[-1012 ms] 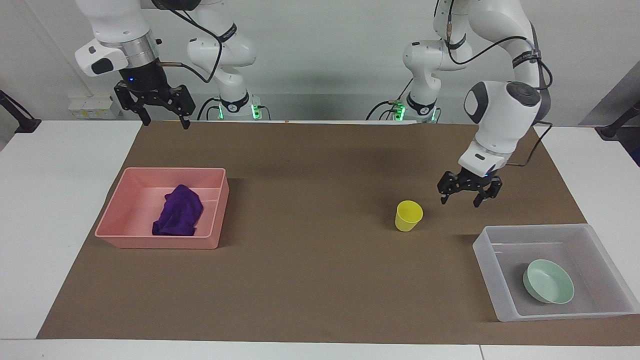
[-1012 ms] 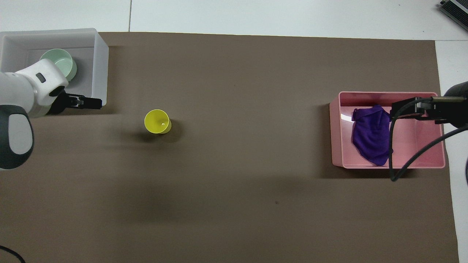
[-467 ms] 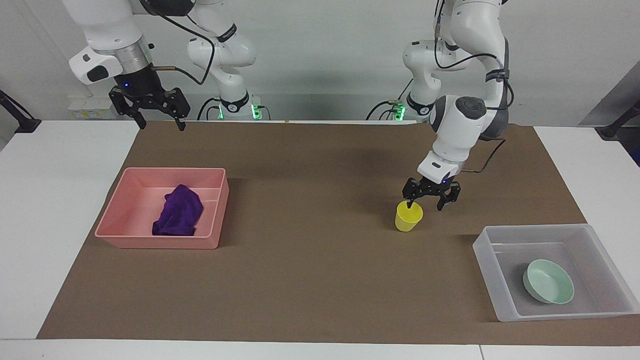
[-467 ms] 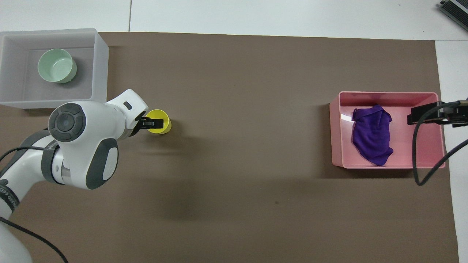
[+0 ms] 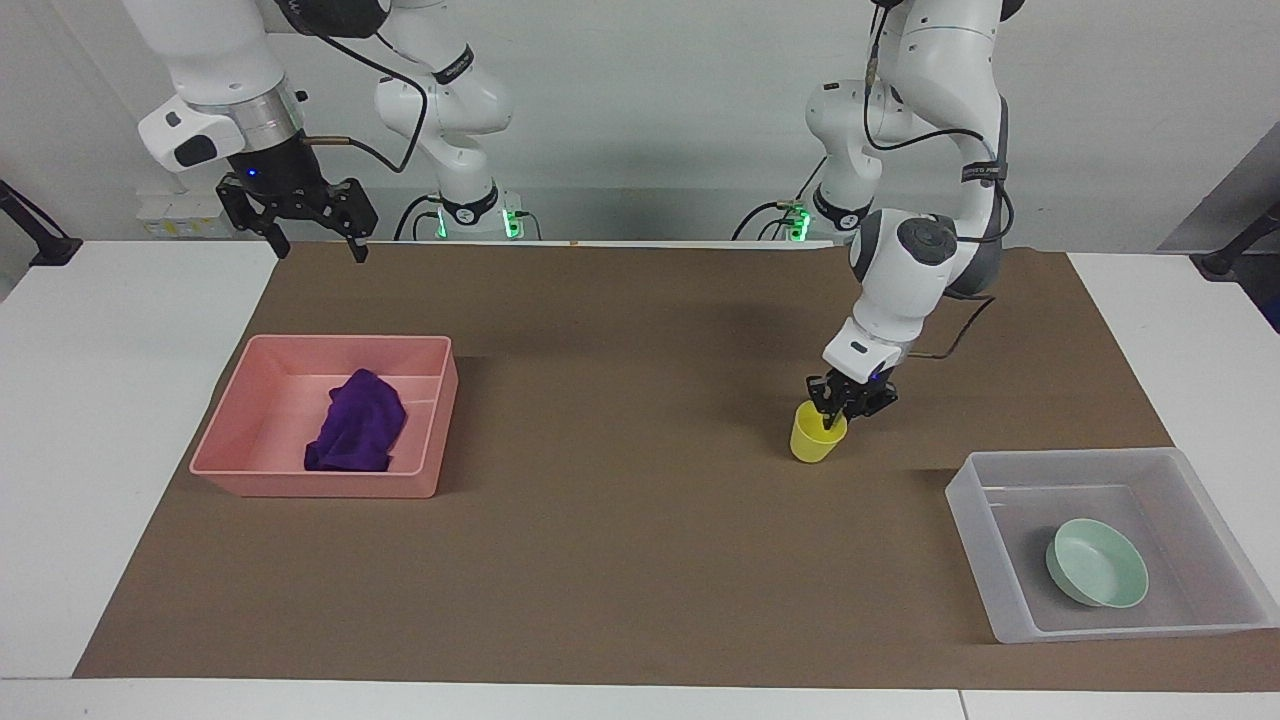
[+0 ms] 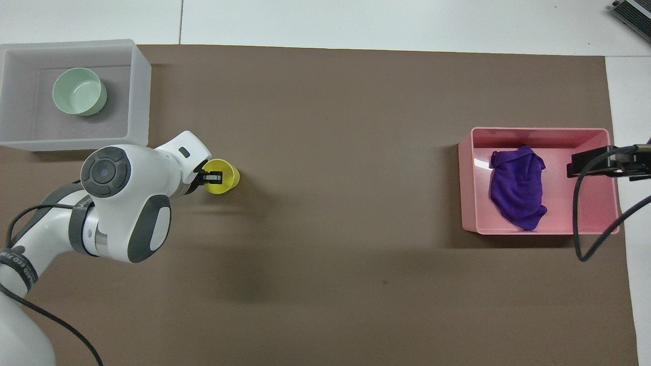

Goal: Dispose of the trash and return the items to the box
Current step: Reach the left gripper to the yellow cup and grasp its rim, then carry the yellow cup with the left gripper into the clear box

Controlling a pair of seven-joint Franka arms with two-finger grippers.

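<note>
The yellow cup (image 5: 813, 445) stands on the brown mat; it also shows in the overhead view (image 6: 229, 175). My left gripper (image 5: 838, 416) is down at the cup's rim and closing on it, one finger inside the cup; it shows in the overhead view (image 6: 215, 177) too. The mint-green bowl (image 5: 1097, 562) lies in the translucent box (image 5: 972, 525) at the left arm's end, also seen from overhead as bowl (image 6: 77, 91) and box (image 6: 138, 96). The purple rag (image 5: 355, 435) lies in the pink tray (image 5: 320, 485). My right gripper (image 5: 320, 245) is open and empty, raised.
The pink tray (image 6: 539, 134) with the rag (image 6: 517, 193) sits at the right arm's end of the mat. My right gripper (image 6: 577, 165) hangs over the tray's outer end in the overhead view. A black cable (image 6: 577, 213) dangles from the right arm over the tray.
My left gripper swung from beside the box over to the cup, came down and began closing on its rim. The right gripper drifted slightly toward its end of the table.
</note>
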